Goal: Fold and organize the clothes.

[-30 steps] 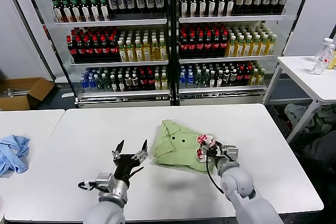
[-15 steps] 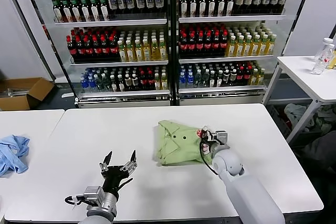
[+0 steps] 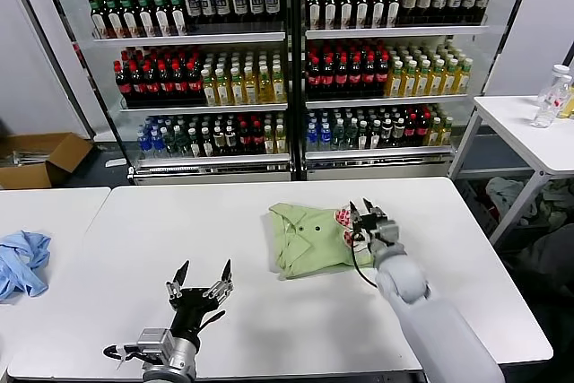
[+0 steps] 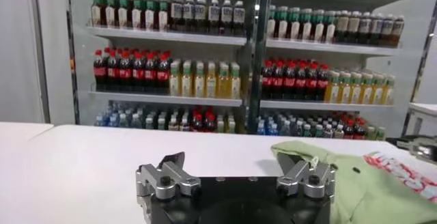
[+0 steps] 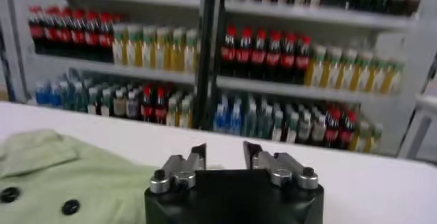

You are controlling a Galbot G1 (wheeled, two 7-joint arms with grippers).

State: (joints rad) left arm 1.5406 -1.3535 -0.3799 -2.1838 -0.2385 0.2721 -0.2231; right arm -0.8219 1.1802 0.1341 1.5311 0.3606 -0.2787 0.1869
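Observation:
The clothes, a light green polo shirt [image 3: 305,241], lie folded on the white table [image 3: 269,329], collar and buttons facing up. A red-white mark [image 3: 343,216] shows at the shirt's right edge. My right gripper [image 3: 362,213] hovers just at that right edge, open, with nothing between its fingers [image 5: 197,153]. In the right wrist view the shirt [image 5: 61,174] lies beside my right gripper [image 5: 224,151], apart from the jaws. My left gripper [image 3: 203,279] stands wide open and empty near the table's front, left of the shirt. From its wrist view the shirt [image 4: 348,177] lies off to one side of the left gripper [image 4: 237,164].
A light blue garment [image 3: 21,262] lies on the neighbouring table at the far left. Glass-door drink coolers [image 3: 287,60] stand behind the table. A small side table with bottles [image 3: 549,100] is at the right, and a cardboard box [image 3: 40,157] sits on the floor at the left.
My right gripper shut on the shirt's right edge, pushed it a little away, then opened and lifted off. My left gripper drew back toward the table's front left.

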